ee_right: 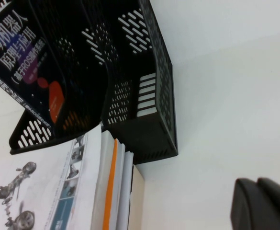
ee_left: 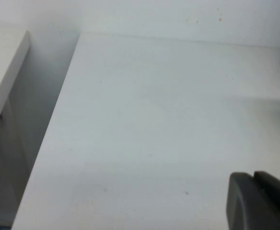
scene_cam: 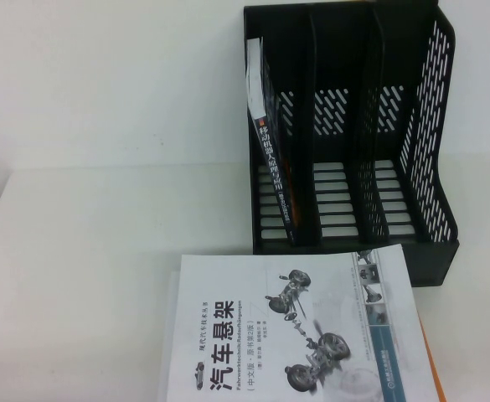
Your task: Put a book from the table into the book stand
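The black-covered book (scene_cam: 274, 159) stands on edge in the leftmost compartment of the black book stand (scene_cam: 429, 151), leaning against the left wall. In the right wrist view its cover (ee_right: 29, 62) shows white title characters and an orange blob inside the stand (ee_right: 149, 96). Neither arm appears in the high view. My left gripper (ee_left: 253, 178) is shut and empty above the bare white table (ee_left: 144, 124), away from the stand. Off to the stand's right side, my right gripper (ee_right: 257, 184) hangs shut with nothing in it.
A white book with car-suspension drawings (scene_cam: 295, 327) tops a stack (ee_right: 111, 191) at the table's front, just before the stand. The stand's middle and right compartments hold nothing. The table's left edge (ee_left: 49, 134) drops off beside another white surface.
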